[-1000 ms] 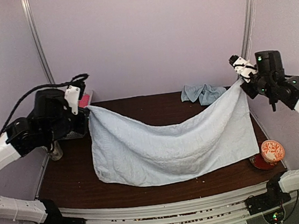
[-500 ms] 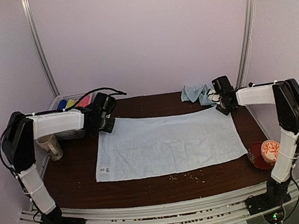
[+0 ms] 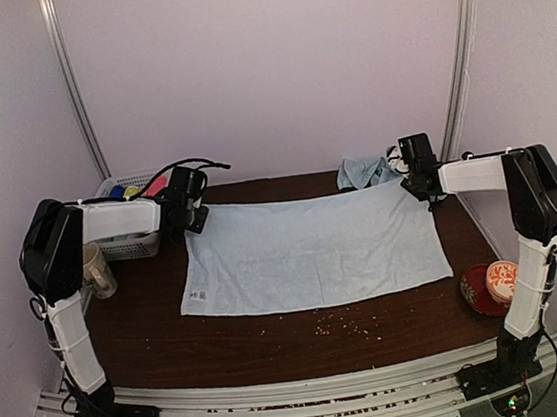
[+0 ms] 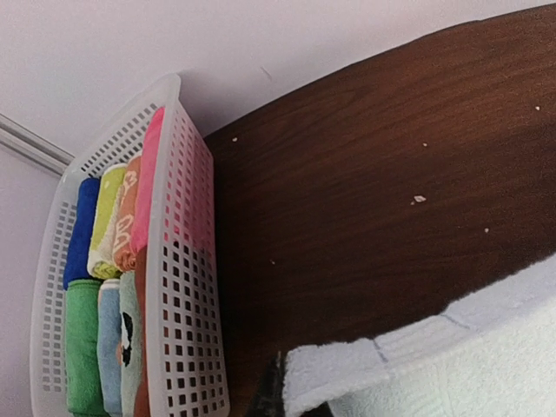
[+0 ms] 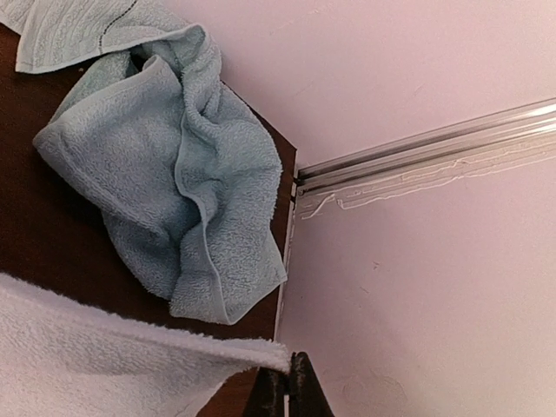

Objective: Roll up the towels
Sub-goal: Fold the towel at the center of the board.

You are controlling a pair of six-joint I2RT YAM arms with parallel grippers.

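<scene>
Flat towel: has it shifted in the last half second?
Yes. The flat towel slid toward the far wall: its near edge now sits clear of the crumbs it bordered before.

The spread towel [image 3: 313, 250], pale blue and plain, stretches across the middle of the bench [image 3: 150, 314] with its far edge held up, long side running left to right. The crumpled towel [image 3: 360, 172] sits bunched at the far right, near its corner.

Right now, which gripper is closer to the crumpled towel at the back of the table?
Right. The right gripper pinches the far right corner of the spread towel, just beside the crumpled towel; the left gripper holds the far left corner, across the table by the basket.
</scene>
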